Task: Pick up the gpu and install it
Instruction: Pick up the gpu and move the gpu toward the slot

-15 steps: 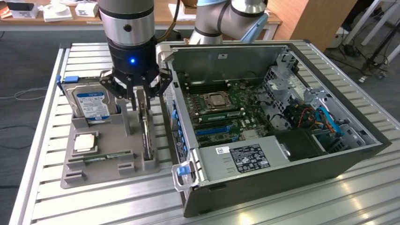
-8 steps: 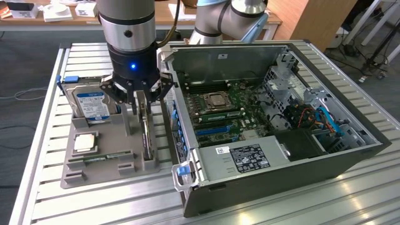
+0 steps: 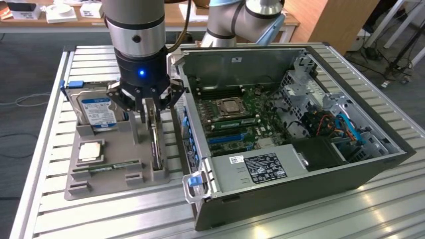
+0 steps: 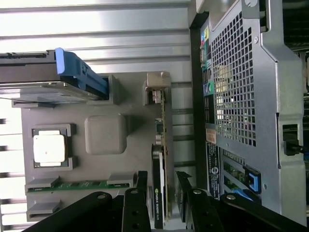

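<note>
exterior view: fingers (image 3: 171, 99) slightly apart astride the upright gpu (image 3: 155, 147), hard drive (image 3: 96, 109) and computer case (image 3: 299, 185) flanking it.

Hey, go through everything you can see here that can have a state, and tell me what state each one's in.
gripper: open, straddling the gpu, not closed on it.
gpu: standing on edge in the gray holder, not installed.
hard drive: upright in its holder slot.
CPU: lying flat in its recess.
RAM stick: sitting in its holder slot.
computer case: side open, interior exposed.
</note>
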`<act>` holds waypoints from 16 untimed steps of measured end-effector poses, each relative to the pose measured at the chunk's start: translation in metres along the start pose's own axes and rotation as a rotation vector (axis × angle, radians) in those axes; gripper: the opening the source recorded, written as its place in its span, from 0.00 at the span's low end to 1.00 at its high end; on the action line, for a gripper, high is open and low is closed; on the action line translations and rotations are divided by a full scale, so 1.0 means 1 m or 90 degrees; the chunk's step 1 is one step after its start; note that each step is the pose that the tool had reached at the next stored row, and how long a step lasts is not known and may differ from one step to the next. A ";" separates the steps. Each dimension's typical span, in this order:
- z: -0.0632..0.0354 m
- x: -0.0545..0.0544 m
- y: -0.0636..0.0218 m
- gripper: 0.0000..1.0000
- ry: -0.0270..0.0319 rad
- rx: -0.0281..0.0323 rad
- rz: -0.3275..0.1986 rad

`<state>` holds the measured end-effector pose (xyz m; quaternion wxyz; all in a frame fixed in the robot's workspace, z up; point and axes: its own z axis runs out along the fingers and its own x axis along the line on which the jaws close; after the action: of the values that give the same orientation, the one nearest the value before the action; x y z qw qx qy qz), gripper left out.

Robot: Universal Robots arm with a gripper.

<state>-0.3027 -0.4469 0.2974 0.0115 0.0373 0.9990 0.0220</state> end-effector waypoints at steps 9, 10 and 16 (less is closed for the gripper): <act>0.0165 0.000 -0.0011 0.37 -0.0001 -0.0001 0.000; 0.0182 0.000 -0.0012 0.37 0.0000 0.0000 0.000; 0.0268 0.001 -0.0015 0.37 0.0001 0.0001 0.000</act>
<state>-0.3026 -0.4473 0.2705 0.0114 0.0372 0.9990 0.0219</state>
